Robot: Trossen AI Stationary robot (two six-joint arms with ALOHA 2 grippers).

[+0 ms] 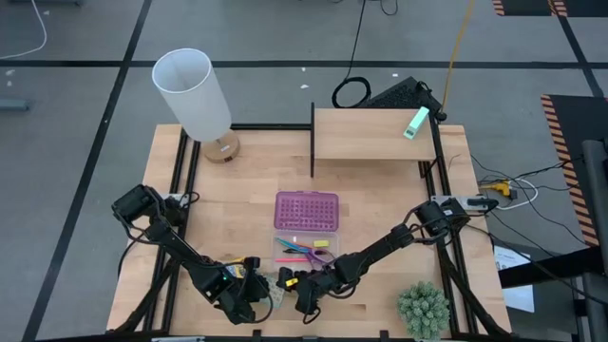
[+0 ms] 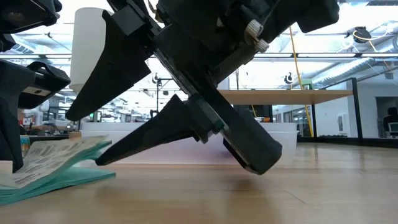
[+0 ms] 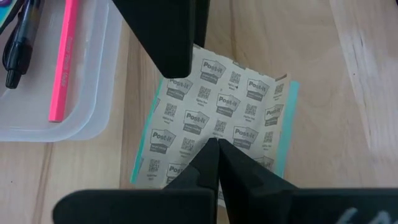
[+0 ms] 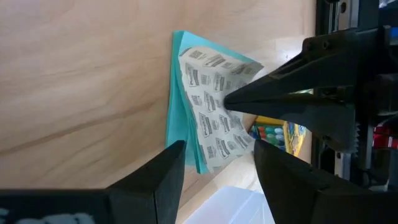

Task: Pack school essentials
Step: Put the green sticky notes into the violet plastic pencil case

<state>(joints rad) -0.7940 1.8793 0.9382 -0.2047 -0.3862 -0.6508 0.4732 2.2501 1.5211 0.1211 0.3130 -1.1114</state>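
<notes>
- One pale patterned pack [image 3: 217,124], a sticky-note pad with teal sheets under a printed wrapper, is seen on the wooden table [image 1: 380,199] near the front edge, just beside the clear case [image 3: 93,118].
- Its near corner is lifted off the wood in the low view, so the pack [image 2: 53,165] lies tilted; its long axis cannot be told with certainty.
- One left gripper [image 3: 211,149] is seen with its fingertips brought together over the middle of the pack.
- One right gripper [image 4: 214,165] is held just beside the same pack, its two fingers spread apart with nothing between them.
- One pink pencil [image 3: 62,62] and one dark pen [image 3: 15,53], cut off by the frame edge, lie lengthwise in the case.
- One crayon box [image 4: 277,134] is mostly hidden behind the left gripper.
- One purple studded lid [image 1: 306,210] lies behind the case.
</notes>
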